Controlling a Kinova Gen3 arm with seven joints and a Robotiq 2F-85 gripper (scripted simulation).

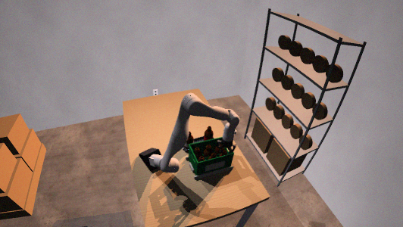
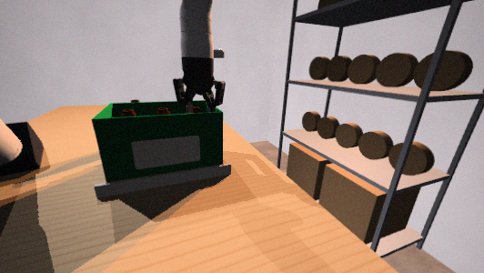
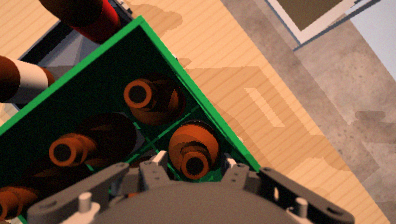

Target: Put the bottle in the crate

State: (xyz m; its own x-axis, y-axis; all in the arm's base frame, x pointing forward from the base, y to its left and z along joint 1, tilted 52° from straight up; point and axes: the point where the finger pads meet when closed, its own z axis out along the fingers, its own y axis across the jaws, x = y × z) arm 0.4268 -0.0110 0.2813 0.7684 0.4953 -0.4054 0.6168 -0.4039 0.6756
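The green crate [image 1: 210, 155] stands on the table, also in the exterior view [image 2: 159, 138] and the wrist view [image 3: 100, 125]. It holds several brown bottles upright. My gripper [image 2: 198, 102] hangs straight down over the crate's near right corner, fingertips at rim height, and is open. In the wrist view my gripper [image 3: 194, 160] straddles the top of a brown bottle [image 3: 192, 147] that stands in the corner slot; the fingers do not press on it. The grey tray [image 3: 62, 50] lies beyond the crate with a red-labelled bottle [image 3: 87, 15] and a white-labelled bottle [image 3: 20, 80].
A metal shelf rack [image 1: 303, 94] with discs and boxes stands right of the table, close to its edge [image 2: 387, 114]. The arm's black base [image 1: 149, 157] sits left of the crate. Stacked cardboard boxes [image 1: 17, 163] stand on the floor far left.
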